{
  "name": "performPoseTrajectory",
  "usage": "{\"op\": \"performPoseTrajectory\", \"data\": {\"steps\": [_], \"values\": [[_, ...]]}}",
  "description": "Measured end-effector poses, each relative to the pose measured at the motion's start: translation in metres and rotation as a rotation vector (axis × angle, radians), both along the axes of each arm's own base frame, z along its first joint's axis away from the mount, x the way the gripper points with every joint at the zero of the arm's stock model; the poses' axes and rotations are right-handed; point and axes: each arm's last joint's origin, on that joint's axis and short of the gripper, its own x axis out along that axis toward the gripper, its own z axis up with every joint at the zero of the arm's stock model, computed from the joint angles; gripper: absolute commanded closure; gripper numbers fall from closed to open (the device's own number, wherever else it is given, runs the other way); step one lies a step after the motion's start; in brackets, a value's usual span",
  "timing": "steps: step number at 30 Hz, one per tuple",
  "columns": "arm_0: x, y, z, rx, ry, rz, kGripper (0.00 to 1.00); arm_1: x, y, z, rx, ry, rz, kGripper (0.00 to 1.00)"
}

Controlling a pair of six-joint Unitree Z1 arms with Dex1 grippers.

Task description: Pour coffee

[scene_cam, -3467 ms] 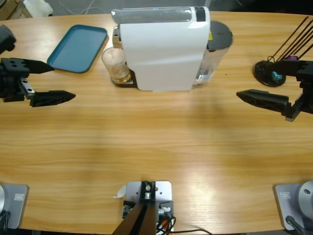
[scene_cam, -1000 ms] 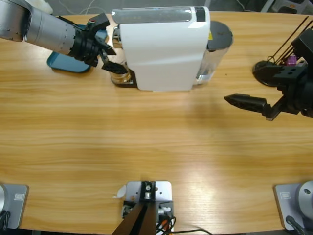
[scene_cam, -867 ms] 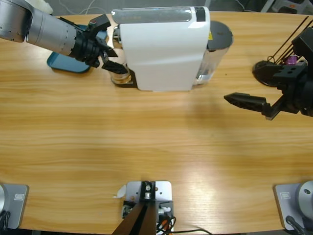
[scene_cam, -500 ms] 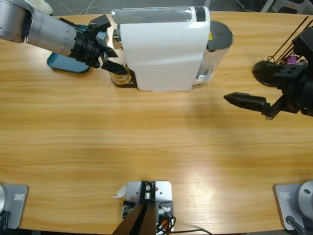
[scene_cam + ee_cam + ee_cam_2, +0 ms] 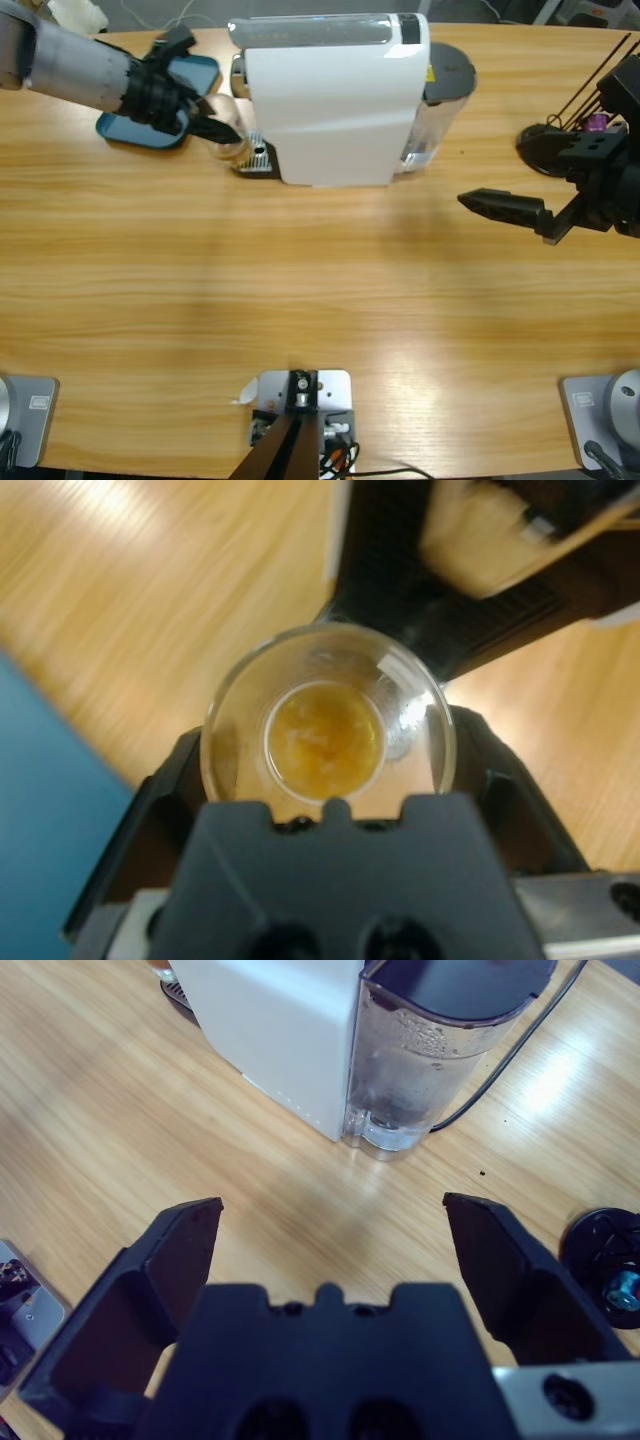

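The bare wooden tabletop (image 5: 300,290) fills the near half of the high view, with nothing on it in front of the white coffee machine (image 5: 330,100). To the machine's right, and a little nearer than it, the right end effector (image 5: 500,208) hovers over the wood with its jaws spread wide and empty; its wrist view looks across at the machine's clear water tank (image 5: 440,1050) and a black cable. It has not shifted in the last second and takes no part for now.

The change is at the machine's left side. Half a second ago the left end effector (image 5: 205,112) sat right at the drip tray (image 5: 257,158) with the glass (image 5: 328,720) on it. Now the arm has drawn back to the left, away from the machine, and the tray's metal grille is exposed. The glass has come with it: the left wrist view shows the jaws pinching it on either side, and the coffee (image 5: 325,740), a shallow amber pool, lies in its bottom. In the high view the glass is mostly hidden behind the jaws, so whether it is lifted or just slid is hard to say.

This suggests the pick-up from the machine is done and the carry has begun. The left forearm reaches in from the upper left corner, its wrist passing over the teal tray (image 5: 135,125) just left of the machine.
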Motion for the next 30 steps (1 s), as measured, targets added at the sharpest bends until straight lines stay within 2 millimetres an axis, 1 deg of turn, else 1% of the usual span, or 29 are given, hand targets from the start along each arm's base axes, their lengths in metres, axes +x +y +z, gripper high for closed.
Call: {"op": "performPoseTrajectory", "data": {"steps": [4, 7, 13, 16, 20, 25, 26, 27, 29, 30], "values": [[0.009, 0.031, 0.01, -0.001, -0.024, 0.151, 1.0, 0.0, 0.0, 0.0, 0.0, 0.0, 0.0, 0.0], [0.018, 0.052, 0.013, 0.001, -0.038, 0.249, 1.0, 0.0, 0.0, 0.0, 0.0, 0.0, 0.0, 0.0], [0.035, 0.082, 0.019, 0.005, -0.059, 0.429, 1.0, 0.0, 0.0, 0.0, 0.0, 0.0, 0.0, 0.0], [0.046, 0.096, 0.016, -0.003, -0.048, 0.519, 1.0, 0.0, 0.0, 0.0, 0.0, 0.0, 0.0, 0.0], [0.062, 0.108, 0.008, -0.007, -0.025, 0.595, 1.0, 0.0, 0.0, 0.0, -0.001, 0.001, 0.0, 0.0], [0.07, 0.109, -0.009, 0.015, 0.011, 0.607, 1.0, 0.0, 0.0, 0.0, -0.001, 0.001, 0.0, 0.0], [0.071, 0.109, -0.011, 0.017, 0.015, 0.607, 0.849, 0.0, 0.0, 0.0, -0.001, 0.001, 0.0, 0.0], [0.073, 0.108, -0.012, 0.018, 0.016, 0.606, 0.545, 0.0, 0.0, 0.0, -0.001, 0.001, 0.0, 0.0], [0.075, 0.106, -0.014, 0.018, 0.016, 0.602, 0.103, 0.0, 0.0, 0.0, -0.001, 0.001, 0.0, 0.0], [0.076, 0.105, -0.014, 0.018, 0.017, 0.599, 0.018, 0.0, 0.0, 0.0, -0.001, 0.001, 0.0, 0.0]]}}
